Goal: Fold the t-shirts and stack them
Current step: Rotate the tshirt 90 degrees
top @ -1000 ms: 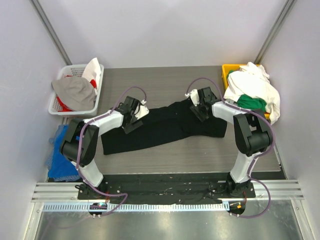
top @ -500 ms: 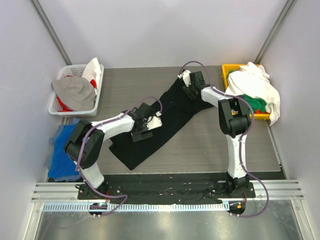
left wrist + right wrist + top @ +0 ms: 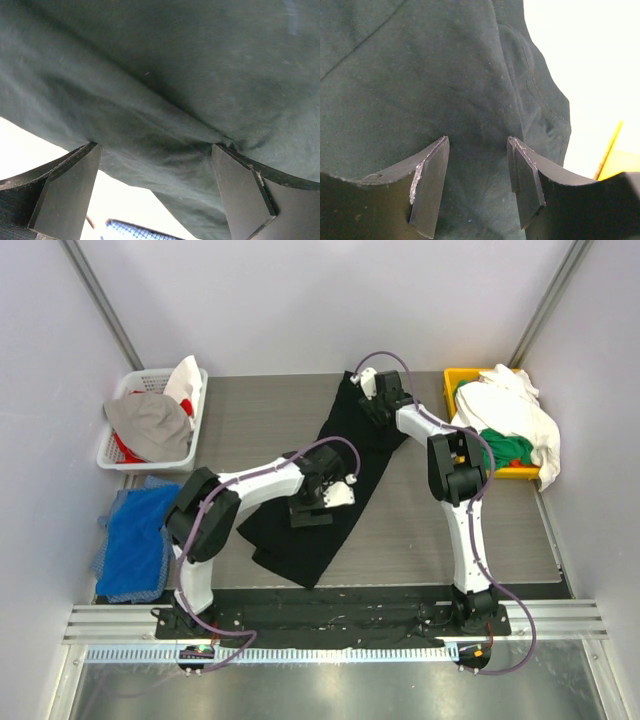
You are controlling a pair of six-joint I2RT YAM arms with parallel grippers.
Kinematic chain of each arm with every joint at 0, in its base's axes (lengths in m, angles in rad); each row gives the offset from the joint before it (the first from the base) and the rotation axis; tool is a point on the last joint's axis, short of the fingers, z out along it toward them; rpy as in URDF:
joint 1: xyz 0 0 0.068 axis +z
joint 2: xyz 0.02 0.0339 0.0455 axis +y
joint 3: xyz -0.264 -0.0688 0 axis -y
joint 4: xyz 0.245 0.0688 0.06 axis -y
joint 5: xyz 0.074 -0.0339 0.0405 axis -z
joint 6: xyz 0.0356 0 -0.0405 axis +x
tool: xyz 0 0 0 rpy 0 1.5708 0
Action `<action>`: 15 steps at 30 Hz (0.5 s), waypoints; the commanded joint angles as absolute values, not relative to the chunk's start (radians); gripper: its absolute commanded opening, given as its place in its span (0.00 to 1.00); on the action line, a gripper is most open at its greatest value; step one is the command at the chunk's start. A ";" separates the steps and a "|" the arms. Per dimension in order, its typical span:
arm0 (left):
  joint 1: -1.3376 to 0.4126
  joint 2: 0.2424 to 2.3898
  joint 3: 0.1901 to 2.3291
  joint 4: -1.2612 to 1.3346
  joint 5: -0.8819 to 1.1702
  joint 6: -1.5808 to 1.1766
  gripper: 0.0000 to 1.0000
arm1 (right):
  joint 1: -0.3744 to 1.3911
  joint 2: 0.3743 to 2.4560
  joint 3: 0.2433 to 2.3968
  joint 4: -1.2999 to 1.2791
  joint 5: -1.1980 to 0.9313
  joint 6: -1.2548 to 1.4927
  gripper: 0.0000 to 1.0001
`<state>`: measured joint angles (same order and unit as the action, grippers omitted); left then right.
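Observation:
A large black t-shirt (image 3: 298, 548) lies in a long diagonal strip on the table, from the far middle down to the near middle. My left gripper (image 3: 322, 502) rests on its lower half. In the left wrist view the left gripper (image 3: 154, 146) has its jaws wide apart, with the black t-shirt (image 3: 165, 75) spread across them. My right gripper (image 3: 368, 402) is at the shirt's far end. In the right wrist view the right gripper (image 3: 478, 141) has its jaws apart over flat black t-shirt fabric (image 3: 420, 75). A white t-shirt (image 3: 505, 410) and a green t-shirt (image 3: 505, 448) are heaped at the right.
A yellow bin (image 3: 457, 380) at the far right holds the white and green shirts. A white basket (image 3: 140, 375) with grey and red cloth stands at the far left. A blue cloth (image 3: 140, 540) lies beside the table's left edge.
The black shirt has swung from lying crosswise to a steep diagonal. My right gripper moved to the far middle; my left gripper moved right and nearer, both staying on the shirt.

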<state>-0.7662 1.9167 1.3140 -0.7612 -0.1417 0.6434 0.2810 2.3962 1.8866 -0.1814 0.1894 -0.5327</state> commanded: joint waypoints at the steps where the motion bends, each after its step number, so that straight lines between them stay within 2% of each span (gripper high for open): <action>1: -0.851 1.982 1.379 -0.816 0.024 0.646 1.00 | 0.275 2.462 1.922 -0.275 0.101 -0.523 0.59; 7: -0.919 2.083 1.508 -0.844 0.080 0.646 1.00 | 0.296 2.514 2.015 -0.304 0.077 -0.525 0.60; 15: -0.922 2.192 1.704 -0.856 0.136 0.621 1.00 | 0.310 2.605 2.167 -0.350 0.055 -0.534 0.60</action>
